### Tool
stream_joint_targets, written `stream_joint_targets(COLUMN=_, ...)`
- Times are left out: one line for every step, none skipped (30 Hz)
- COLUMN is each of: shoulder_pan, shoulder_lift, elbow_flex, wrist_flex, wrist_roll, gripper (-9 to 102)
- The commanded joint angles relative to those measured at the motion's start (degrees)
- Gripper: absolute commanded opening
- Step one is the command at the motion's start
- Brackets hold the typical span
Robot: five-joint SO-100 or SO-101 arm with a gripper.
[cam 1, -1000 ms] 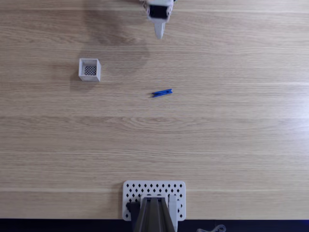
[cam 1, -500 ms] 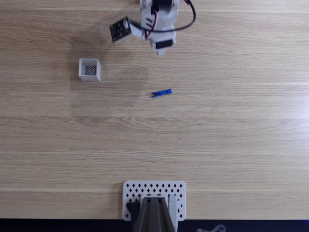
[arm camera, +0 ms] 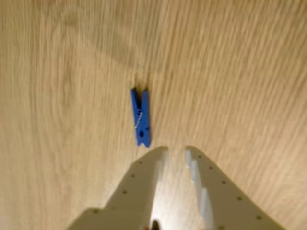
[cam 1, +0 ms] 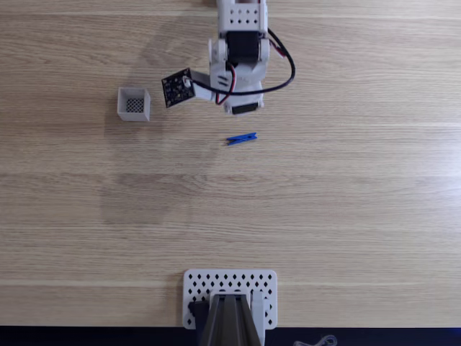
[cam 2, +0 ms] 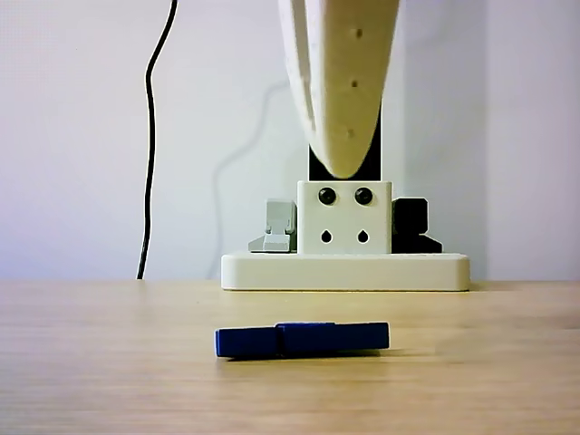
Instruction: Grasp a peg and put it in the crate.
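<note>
The peg (cam 1: 241, 138) is a small blue clothespin lying flat on the wooden table, seen from the side in the other view (cam 2: 302, 339) and lengthwise in the wrist view (arm camera: 140, 117). My gripper (cam 1: 242, 108) hangs a little above and just behind it, pointing down (cam 2: 337, 168). In the wrist view its white fingertips (arm camera: 175, 152) stand a narrow gap apart with nothing between them, and the peg lies just ahead and slightly left of them. The crate (cam 1: 134, 104), a tiny white open box with a dark mesh bottom, stands to the left in the fixed view.
A white perforated plate (cam 1: 230, 285) with a dark mount on it sits at the near table edge in the fixed view. The plate and a black cable (cam 2: 152, 136) stand behind the peg. Bare wood lies all around.
The arm has reached out from the top edge of the fixed view toward the peg, bringing the gripper and its camera over the table. Peg and crate have not moved.
</note>
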Motion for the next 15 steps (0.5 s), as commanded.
stream_joint_targets(shoulder_pan=-2.3, shoulder_lift=-0.5, elbow_flex=-6.9, wrist_flex=-1.8, wrist_roll=2.3, gripper=12)
stream_joint_targets(shoulder_pan=-2.8, shoulder_lift=-1.2, elbow_flex=-6.9, wrist_flex=-2.3, wrist_roll=2.6, gripper=14)
stream_joint_targets(shoulder_pan=-3.2, shoulder_lift=-1.9, elbow_flex=-6.9, wrist_flex=-2.6, wrist_roll=2.6, gripper=16)
stream_joint_targets(shoulder_pan=-3.5, shoulder_lift=-2.5, elbow_flex=-6.9, wrist_flex=-3.0, wrist_roll=2.7, gripper=17)
stream_joint_targets(shoulder_pan=-4.0, shoulder_lift=-3.3, elbow_flex=-6.9, wrist_flex=-3.4, wrist_roll=2.7, gripper=19)
stream_joint_targets(shoulder_pan=-4.4, shoulder_lift=-4.0, elbow_flex=-6.9, wrist_flex=-4.0, wrist_roll=2.7, gripper=20)
stream_joint_targets(shoulder_pan=-4.7, shoulder_lift=-4.7, elbow_flex=-6.9, wrist_flex=-4.4, wrist_roll=2.8, gripper=20)
stream_joint_targets(shoulder_pan=-5.2, shoulder_lift=-5.5, elbow_flex=-6.9, wrist_flex=-4.7, wrist_roll=2.8, gripper=21)
stream_joint_targets(shoulder_pan=-5.4, shoulder_lift=-6.2, elbow_flex=-6.9, wrist_flex=-5.1, wrist_roll=2.8, gripper=21)
stream_joint_targets(shoulder_pan=-5.4, shoulder_lift=-6.8, elbow_flex=-6.9, wrist_flex=-5.4, wrist_roll=2.8, gripper=21)
stream_joint_targets(shoulder_pan=-5.4, shoulder_lift=-7.3, elbow_flex=-6.9, wrist_flex=-5.7, wrist_roll=2.8, gripper=21)
stream_joint_targets(shoulder_pan=-5.4, shoulder_lift=-7.8, elbow_flex=-6.9, wrist_flex=-6.0, wrist_roll=2.8, gripper=21)
stream_joint_targets(shoulder_pan=-5.3, shoulder_lift=-8.3, elbow_flex=-6.9, wrist_flex=-6.2, wrist_roll=2.8, gripper=21)
stream_joint_targets(shoulder_pan=-5.1, shoulder_lift=-8.6, elbow_flex=-7.0, wrist_flex=-6.4, wrist_roll=2.8, gripper=21)
stream_joint_targets(shoulder_pan=-4.9, shoulder_lift=-8.9, elbow_flex=-7.2, wrist_flex=-6.7, wrist_roll=2.8, gripper=21)
